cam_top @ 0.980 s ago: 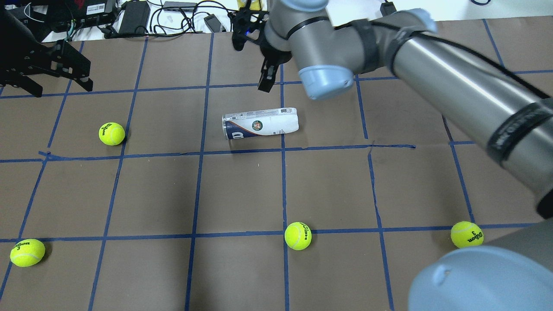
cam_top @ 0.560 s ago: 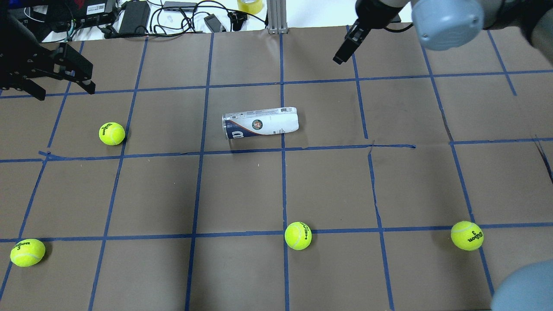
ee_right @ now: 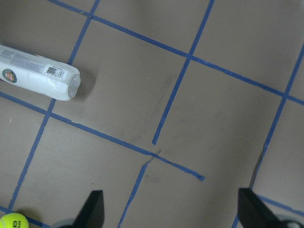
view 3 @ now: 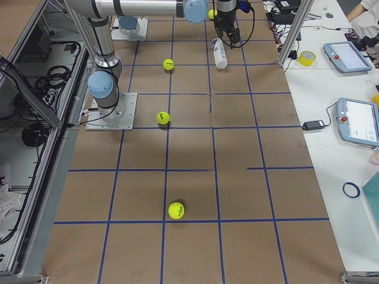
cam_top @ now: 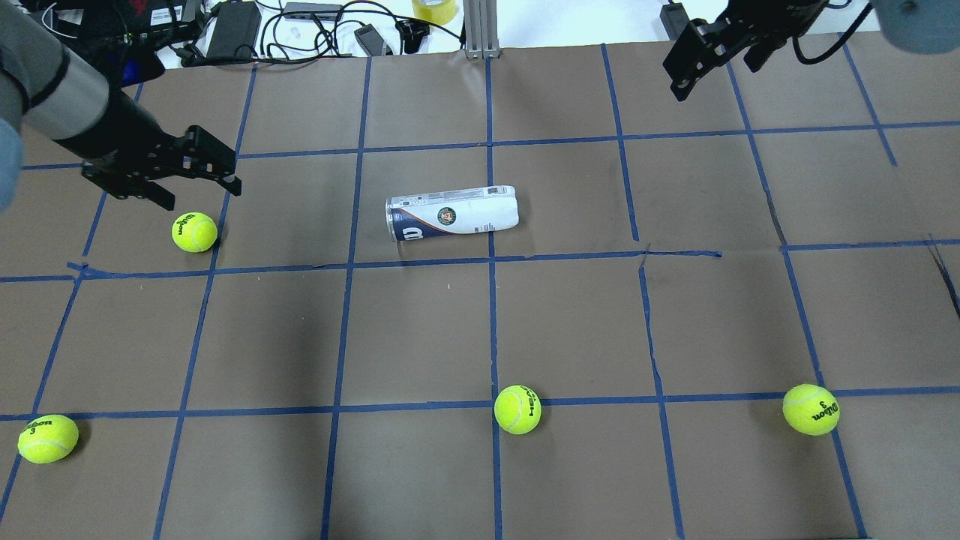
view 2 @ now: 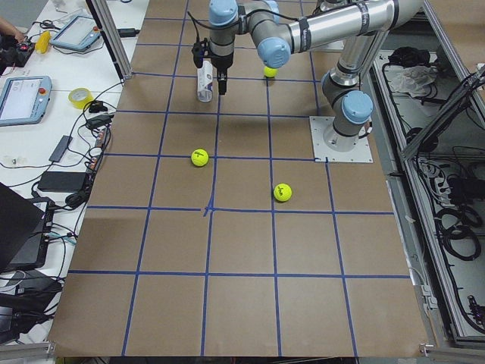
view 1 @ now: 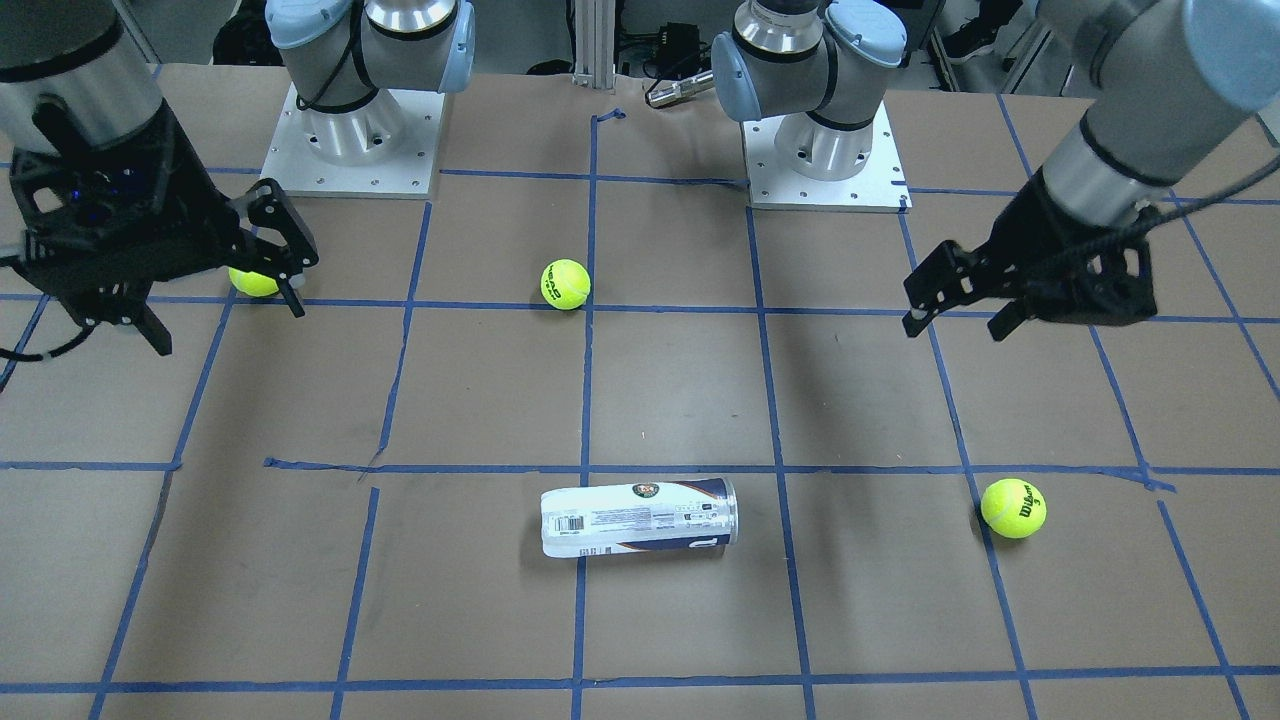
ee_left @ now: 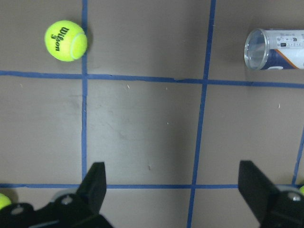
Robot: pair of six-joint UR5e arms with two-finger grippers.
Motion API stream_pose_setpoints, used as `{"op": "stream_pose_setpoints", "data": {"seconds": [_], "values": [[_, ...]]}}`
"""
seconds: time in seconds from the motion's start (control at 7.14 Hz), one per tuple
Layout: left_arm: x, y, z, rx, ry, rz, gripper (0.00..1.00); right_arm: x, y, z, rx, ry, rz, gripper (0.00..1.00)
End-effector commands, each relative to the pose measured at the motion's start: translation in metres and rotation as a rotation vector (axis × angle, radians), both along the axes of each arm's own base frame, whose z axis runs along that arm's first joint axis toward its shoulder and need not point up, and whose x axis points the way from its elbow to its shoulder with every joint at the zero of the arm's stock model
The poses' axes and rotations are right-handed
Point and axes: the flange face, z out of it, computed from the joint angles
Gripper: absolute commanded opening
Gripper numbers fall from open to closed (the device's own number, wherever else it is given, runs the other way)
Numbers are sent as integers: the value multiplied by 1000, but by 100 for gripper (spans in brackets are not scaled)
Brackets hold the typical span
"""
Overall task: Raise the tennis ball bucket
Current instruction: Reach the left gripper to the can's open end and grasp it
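Table [cam_top: 570, 322]: brown paper ruled into squares with blue tape. Everything in the task lies on it.

Left gripper [cam_top: 201, 193]: jaws spread wide and holding nothing. It hangs over the robot's left part of the table, well apart from the can — its wrist view shows the can's mouth off to one side and ahead.

Right gripper [cam_top: 716, 79]: also spread wide and empty. It is over the far right part of the table, and the can's closed base shows in a corner of its wrist view.

Tennis ball bucket [cam_top: 452, 214]: on its side near the table's middle, touched by nothing. Its long axis runs across the table from one arm's side to the other, with the metallic-rimmed open mouth toward the left arm and the closed base toward the right.

Nearer arm: the left, by my reading — its jaws have less table to cross and would need to straddle the can across its width.

Tennis ball [cam_top: 194, 232]: some way off from the left gripper, away from the line to the can.
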Motion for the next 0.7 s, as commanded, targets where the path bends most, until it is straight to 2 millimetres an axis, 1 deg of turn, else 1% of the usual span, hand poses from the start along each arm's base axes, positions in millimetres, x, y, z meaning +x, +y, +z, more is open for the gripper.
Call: {"op": "stream_pose_setpoints", "data": {"seconds": [0.0,0.14,0.28,0.42,0.56], "values": [[-10,-37,-67,-55,195,82,100,0,24,18,50,-38,-323,100],[-10,-51,-92,-57,207,79,100,2,33,25,60,-56,-446,100],[-14,-67,-120,-74,288,72,100,16,40,29,56,-63,-474,100],[-18,-78,-142,-77,371,72,100,42,48,28,50,-34,-440,100],[-24,-85,-160,-73,441,76,100,42,50,21,35,77,-417,100]]}}
